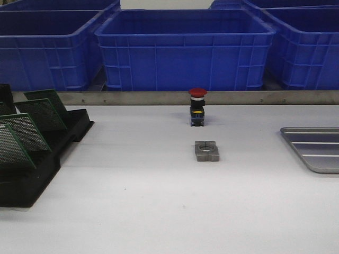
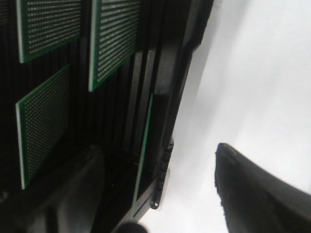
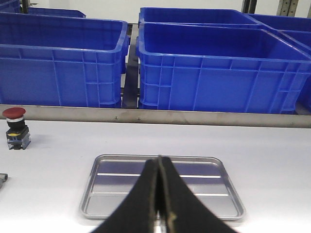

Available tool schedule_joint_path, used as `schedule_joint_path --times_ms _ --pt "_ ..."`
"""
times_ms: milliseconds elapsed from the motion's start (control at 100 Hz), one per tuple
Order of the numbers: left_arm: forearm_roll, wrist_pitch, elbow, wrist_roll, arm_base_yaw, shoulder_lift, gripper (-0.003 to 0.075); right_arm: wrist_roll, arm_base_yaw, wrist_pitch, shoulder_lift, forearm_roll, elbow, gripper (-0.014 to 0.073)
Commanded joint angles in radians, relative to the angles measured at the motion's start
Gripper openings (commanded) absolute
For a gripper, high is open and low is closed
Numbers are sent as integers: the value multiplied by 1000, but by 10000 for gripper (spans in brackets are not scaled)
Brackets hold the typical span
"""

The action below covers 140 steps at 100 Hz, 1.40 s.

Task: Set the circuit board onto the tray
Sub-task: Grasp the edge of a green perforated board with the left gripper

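Several green perforated circuit boards (image 1: 26, 132) stand tilted in a black slotted rack (image 1: 58, 159) at the left of the table. In the left wrist view my left gripper (image 2: 160, 194) is open over the rack's (image 2: 170, 73) edge. One board (image 2: 144, 145), seen edge-on, stands between its fingers, and other boards (image 2: 112, 39) lie beyond. The silver tray (image 1: 318, 153) lies empty at the right. In the right wrist view my right gripper (image 3: 159, 167) is shut and empty, hovering in front of the tray (image 3: 116, 187). Neither gripper shows in the front view.
A red-capped push-button switch (image 1: 197, 106) and a grey metal block with a hole (image 1: 206, 151) sit mid-table. A metal rail (image 1: 132, 98) borders the table's far edge, with big blue bins (image 1: 185, 47) behind it. The switch also shows in the right wrist view (image 3: 14, 127).
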Motion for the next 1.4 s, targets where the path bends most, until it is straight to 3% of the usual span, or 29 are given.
schedule_joint_path --times_ms 0,100,190,540,970,1220,1390 --pt "-2 -70 -31 -3 -8 12 459 0 3 -73 -23 -12 -12 -61" --pt "-2 -74 -31 -3 -8 31 456 0 3 -73 -23 -12 -12 -61" --pt "-2 -74 -31 -3 -8 34 406 0 3 -73 -23 -12 -12 -61" --pt "10 -70 -31 -3 -8 34 -20 0 3 -73 -23 -12 -12 -61" --pt "78 19 -31 -3 -8 -162 -20 0 3 -73 -23 -12 -12 -61" --pt "-96 157 -31 -3 -8 -364 -20 0 3 -73 -23 -12 -12 -61" --pt "-341 166 -31 -3 -8 -440 -20 0 3 -73 -23 -12 -12 -61"
